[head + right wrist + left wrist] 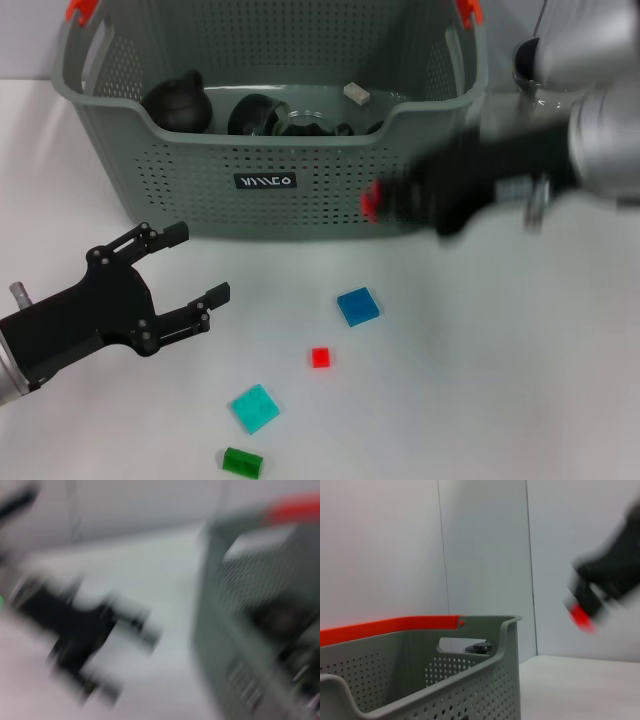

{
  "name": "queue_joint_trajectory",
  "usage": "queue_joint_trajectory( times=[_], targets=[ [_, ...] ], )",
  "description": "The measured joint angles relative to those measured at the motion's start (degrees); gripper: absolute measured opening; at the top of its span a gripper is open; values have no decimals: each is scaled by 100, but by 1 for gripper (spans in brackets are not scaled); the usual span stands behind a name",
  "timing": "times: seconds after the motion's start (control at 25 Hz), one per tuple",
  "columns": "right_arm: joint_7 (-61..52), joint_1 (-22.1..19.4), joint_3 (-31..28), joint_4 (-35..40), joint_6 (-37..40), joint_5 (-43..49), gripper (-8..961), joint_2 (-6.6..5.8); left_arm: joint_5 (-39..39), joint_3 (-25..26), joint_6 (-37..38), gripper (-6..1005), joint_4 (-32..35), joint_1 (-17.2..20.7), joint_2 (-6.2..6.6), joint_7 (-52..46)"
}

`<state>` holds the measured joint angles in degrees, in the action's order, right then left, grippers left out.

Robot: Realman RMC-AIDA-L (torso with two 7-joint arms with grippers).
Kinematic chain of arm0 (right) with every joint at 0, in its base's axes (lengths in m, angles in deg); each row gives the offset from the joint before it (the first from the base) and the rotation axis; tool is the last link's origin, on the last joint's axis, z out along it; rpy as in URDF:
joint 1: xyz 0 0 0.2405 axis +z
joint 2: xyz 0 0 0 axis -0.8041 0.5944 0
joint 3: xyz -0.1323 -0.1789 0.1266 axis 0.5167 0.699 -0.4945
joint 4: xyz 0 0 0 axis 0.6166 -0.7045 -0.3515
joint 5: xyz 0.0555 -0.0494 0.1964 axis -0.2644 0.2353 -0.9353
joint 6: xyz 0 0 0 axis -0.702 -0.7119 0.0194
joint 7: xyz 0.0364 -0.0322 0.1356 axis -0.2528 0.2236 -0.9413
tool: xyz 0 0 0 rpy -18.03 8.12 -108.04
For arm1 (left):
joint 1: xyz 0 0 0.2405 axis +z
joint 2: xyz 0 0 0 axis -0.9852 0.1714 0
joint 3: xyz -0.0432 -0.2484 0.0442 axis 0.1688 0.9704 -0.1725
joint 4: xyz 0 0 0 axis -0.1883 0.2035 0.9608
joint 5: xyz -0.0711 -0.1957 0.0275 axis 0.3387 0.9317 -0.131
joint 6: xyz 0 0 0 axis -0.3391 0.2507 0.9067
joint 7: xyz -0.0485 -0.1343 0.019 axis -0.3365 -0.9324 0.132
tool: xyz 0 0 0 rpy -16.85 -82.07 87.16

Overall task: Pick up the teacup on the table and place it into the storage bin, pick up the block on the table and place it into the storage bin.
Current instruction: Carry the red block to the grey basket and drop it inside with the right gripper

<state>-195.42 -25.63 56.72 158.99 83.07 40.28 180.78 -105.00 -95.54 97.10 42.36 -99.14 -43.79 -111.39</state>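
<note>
The grey-green perforated storage bin stands at the back of the table; it also shows in the left wrist view. Dark rounded teacups and a small white block lie inside it. My right gripper is motion-blurred in front of the bin's right front wall, with a small red block at its tip; the left wrist view shows the same red block. My left gripper is open and empty at the lower left, above the table.
Loose blocks lie on the white table in front of the bin: a blue one, a small red one, a cyan one and a green one. The right wrist view is blurred and shows the bin wall.
</note>
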Motion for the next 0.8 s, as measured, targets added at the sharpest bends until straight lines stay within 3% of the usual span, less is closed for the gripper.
queue_joint_trajectory(
  times=[0.2, 0.32, 0.52, 0.8],
  targets=[
    [-86, 465, -1062, -33, -910, -559, 168, -16, 3, 9, -3, 827, -2, -45, 10, -6],
    [-164, 826, -1403, -336, -1295, -584, 167, -30, 5, 9, 17, 827, -9, -64, 10, -22],
    [-190, 1427, -1783, -1205, -1462, -192, 83, -44, 7, 9, 46, 827, -24, -68, 11, -28],
    [51, 1559, -1914, -1798, -1752, 48, 338, -44, 7, 8, 51, 827, -23, -37, 11, -37]
  ],
)
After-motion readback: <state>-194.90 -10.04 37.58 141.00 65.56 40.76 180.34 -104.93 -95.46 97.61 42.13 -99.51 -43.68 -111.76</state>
